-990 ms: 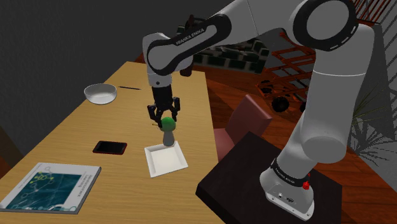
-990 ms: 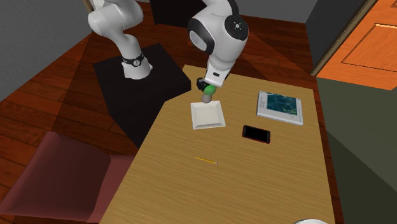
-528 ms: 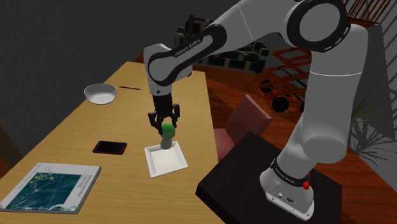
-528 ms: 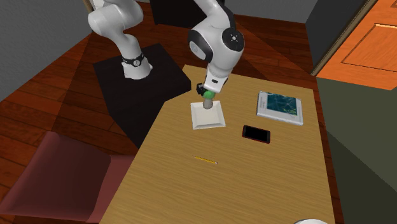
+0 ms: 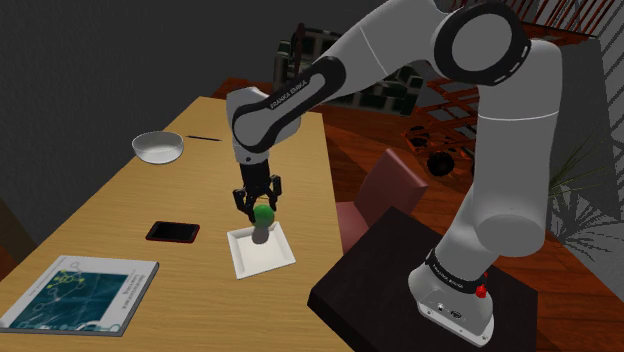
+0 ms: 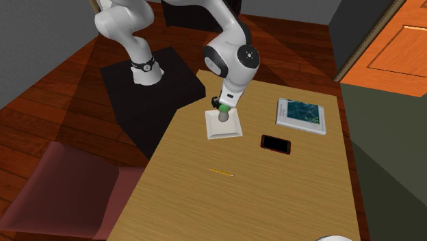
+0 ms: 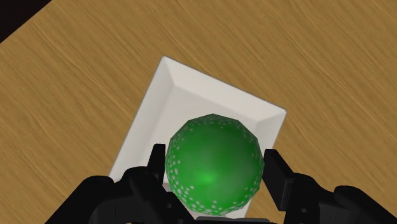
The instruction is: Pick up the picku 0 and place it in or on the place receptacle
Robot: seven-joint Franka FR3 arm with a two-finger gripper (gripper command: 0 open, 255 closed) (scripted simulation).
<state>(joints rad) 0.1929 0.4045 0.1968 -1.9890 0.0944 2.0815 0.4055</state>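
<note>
Here the black hand [image 5: 260, 207] clasped the green-topped grey peg [image 7: 214, 162] over the white square tray [image 7: 191, 95] (contact unclear); best lowered upright before release.

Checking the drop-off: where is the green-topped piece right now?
In the shoulder view the green-topped piece is clasped by the gripper over the white square tray, right of the phone.

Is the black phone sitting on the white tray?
No, the phone lies on the bare table, apart from the white tray, over which the gripper holds the green-topped piece.
</note>
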